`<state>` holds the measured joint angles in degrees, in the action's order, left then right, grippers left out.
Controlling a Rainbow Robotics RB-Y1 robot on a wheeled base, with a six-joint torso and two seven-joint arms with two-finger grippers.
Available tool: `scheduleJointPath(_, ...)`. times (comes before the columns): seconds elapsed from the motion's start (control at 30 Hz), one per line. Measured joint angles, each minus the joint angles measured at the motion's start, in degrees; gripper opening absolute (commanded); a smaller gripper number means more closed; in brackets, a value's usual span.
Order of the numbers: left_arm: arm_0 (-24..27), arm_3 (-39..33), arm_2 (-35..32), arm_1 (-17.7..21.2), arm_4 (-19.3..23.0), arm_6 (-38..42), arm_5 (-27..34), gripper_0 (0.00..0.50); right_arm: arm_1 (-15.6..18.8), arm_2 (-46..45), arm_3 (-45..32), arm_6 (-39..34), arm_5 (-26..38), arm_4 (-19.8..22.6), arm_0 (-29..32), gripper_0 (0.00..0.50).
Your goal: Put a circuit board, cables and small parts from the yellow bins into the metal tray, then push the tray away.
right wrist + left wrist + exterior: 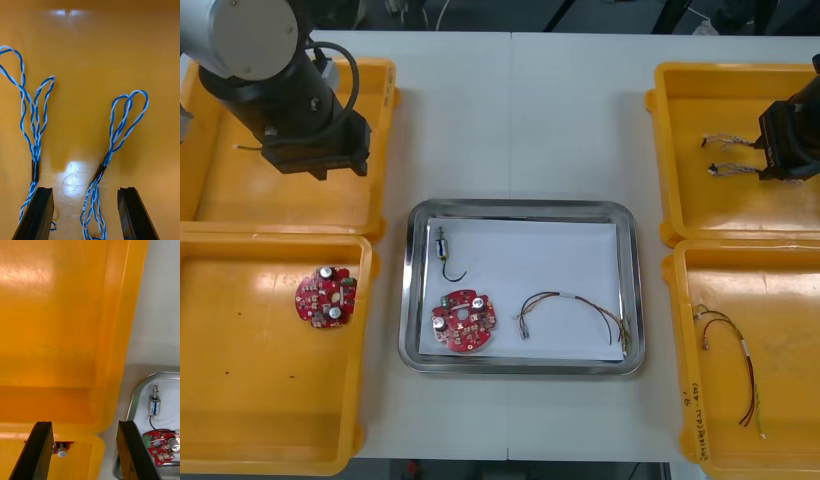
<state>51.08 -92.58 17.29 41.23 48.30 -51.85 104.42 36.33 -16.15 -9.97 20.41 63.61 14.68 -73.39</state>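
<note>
Both grippers wide open and empty; right one over the twisted cables, tray part-loaded.

Front view gives the layout: table (510, 110), far left bin (240, 190) under the left gripper (84, 423), far right bin (700, 110) under the right gripper (85, 189), metal tray (520, 205) between the two grippers and nearer the robot, white inside. Tray holds a round red circuit board (464, 320), a red and yellow cable (570, 305) and a small metal part (442, 245) with a black lead. Wrist views give the finger gap: both pairs stand well apart, gripping nothing. Right wrist: one blue and white twisted cable (100, 171) lies between the fingers, a second twisted cable (34, 170) just ahead of one fingertip. Left wrist: bare bin floor ahead of the fingers, a second circuit board (62, 450) in the near left bin (240, 380) beside one finger.
</note>
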Motion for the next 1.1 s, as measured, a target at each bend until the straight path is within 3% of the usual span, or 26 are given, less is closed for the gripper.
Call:
scheduleJointPath(0.13,0.8,3.9,-1.0,0.4,0.0,-4.6,-2.0,0.5,-0.3,0.0,0.0,0.0,-0.2,0.4,0.1,0.5)
scheduleJointPath(0.43,2.0,11.2,-1.3,1.3,-0.2,-6.0,-7.9,0.5,-0.5,0.0,0.0,0.0,-0.4,0.5,1.1,0.5)
scheduleJointPath(0.77,2.2,17.0,-1.3,3.0,-0.3,-24.3,-11.1,0.5,-0.5,0.0,0.0,0.0,-1.8,0.5,2.6,0.5)
scheduleJointPath(1.1,3.3,23.1,-1.3,3.9,-0.6,-25.2,-15.0,0.5,-0.7,0.0,0.0,0.0,-2.0,0.8,2.6,0.5)
